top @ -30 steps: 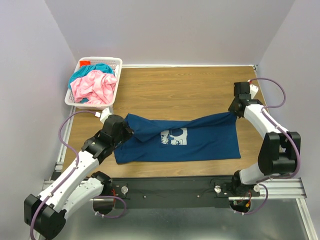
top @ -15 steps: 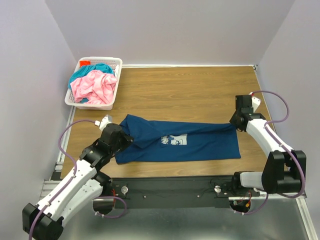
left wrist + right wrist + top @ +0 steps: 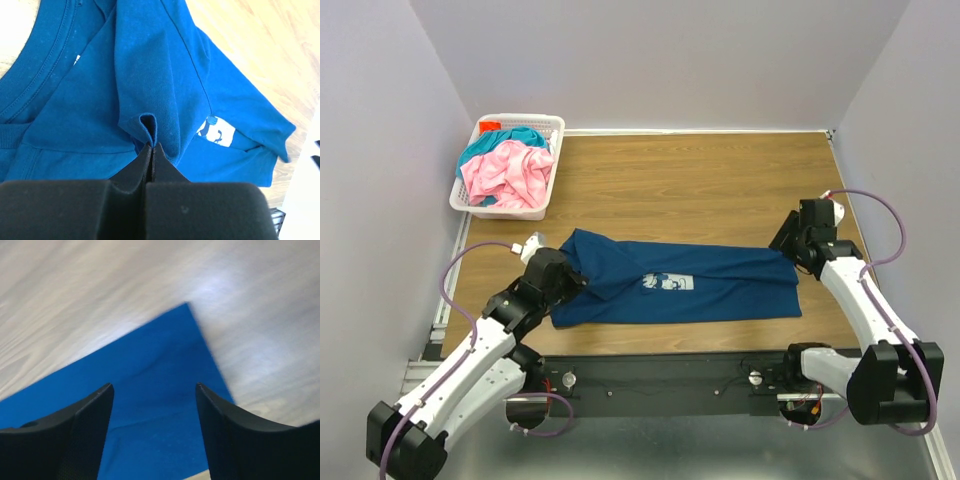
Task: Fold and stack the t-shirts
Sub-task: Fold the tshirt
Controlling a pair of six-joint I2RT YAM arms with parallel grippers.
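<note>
Above the wooden table (image 3: pixel 700 180), top camera: dark blue t-shirt (image 3: pixel 720 290) partly folded over itself on the wood, nearer the arm bases than the white lattice basket (image 3: pixel 505 212) and well apart from it. Pink t-shirt (image 3: pixel 510 175) and teal t-shirt (image 3: pixel 510 137) bunched inside that basket. Left gripper (image 3: pixel 570 272) at the shirt end closer to the basket, right gripper (image 3: pixel 788 240) at the end farthest from it. Left wrist view: fingers (image 3: pixel 130 175) clenched on a raised pleat of blue cloth, white print (image 3: pixel 216 132) beyond. Right wrist view: fingers (image 3: pixel 75 440) spread, grasping nothing, blue corner lying on wood beneath.
</note>
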